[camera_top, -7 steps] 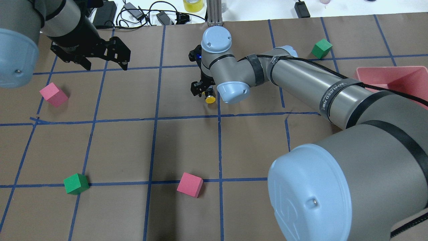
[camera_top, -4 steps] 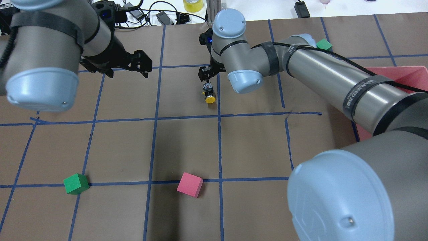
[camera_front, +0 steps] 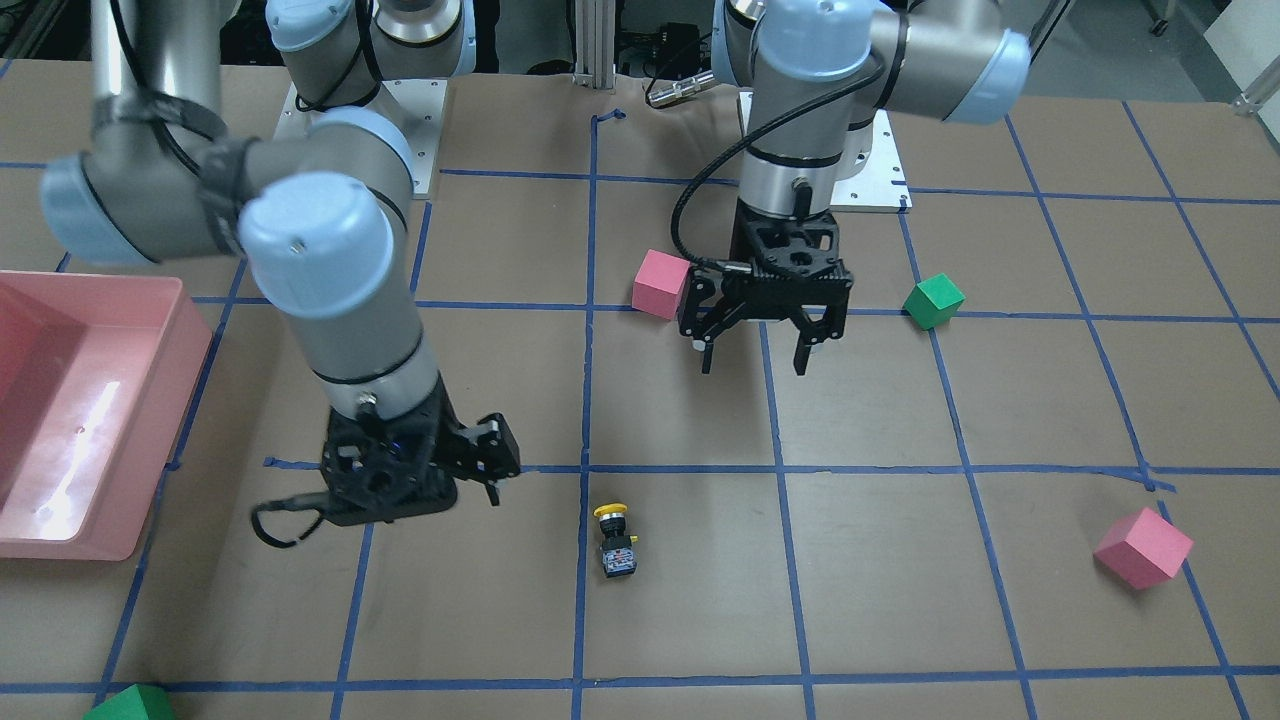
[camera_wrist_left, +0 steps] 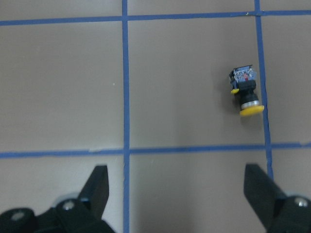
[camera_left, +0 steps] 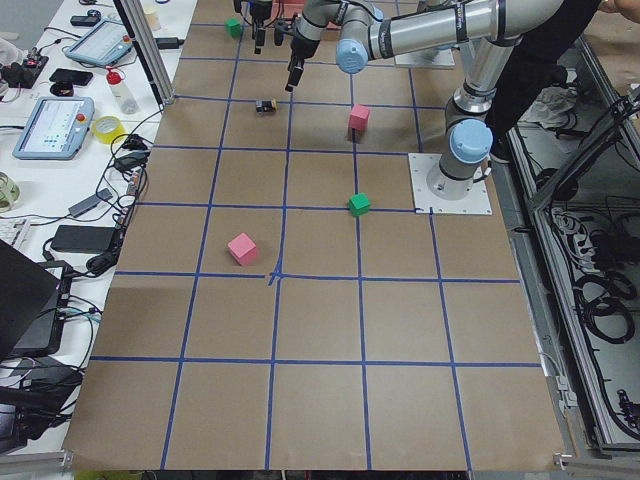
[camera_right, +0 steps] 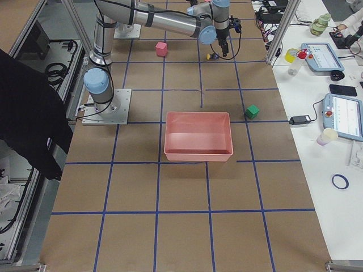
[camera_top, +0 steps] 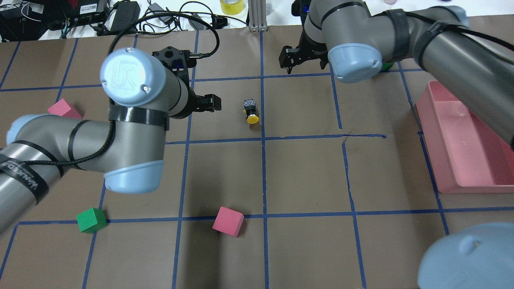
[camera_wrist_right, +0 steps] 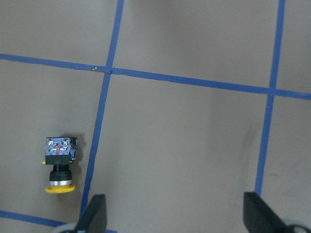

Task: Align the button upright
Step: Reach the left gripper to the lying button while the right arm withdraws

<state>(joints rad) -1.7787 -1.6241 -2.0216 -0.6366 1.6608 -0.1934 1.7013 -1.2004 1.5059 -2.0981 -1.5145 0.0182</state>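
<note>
The button [camera_top: 251, 111] lies on its side on the brown table, its yellow cap toward the robot and its terminal base away. It also shows in the front view [camera_front: 613, 540]. My left gripper [camera_front: 752, 350] hangs open and empty above the table to the button's left. In the left wrist view [camera_wrist_left: 177, 194] the button [camera_wrist_left: 245, 92] is ahead and to the right. My right gripper [camera_top: 301, 60] is open and empty, raised beyond and to the right of the button. In the right wrist view [camera_wrist_right: 175, 213] the button [camera_wrist_right: 59, 165] is at lower left.
A pink bin [camera_top: 461, 132] stands at the right. Pink cubes [camera_top: 64, 110] [camera_top: 228, 221] and a green cube [camera_top: 91, 220] lie left and near. Another green cube [camera_front: 130, 705] lies far right. Cables and boxes [camera_top: 160, 16] sit past the table's far edge.
My right gripper has left the button and drawn up, back and to the right. My left arm has swung in toward the button from the left. The button stays lying on its side.
</note>
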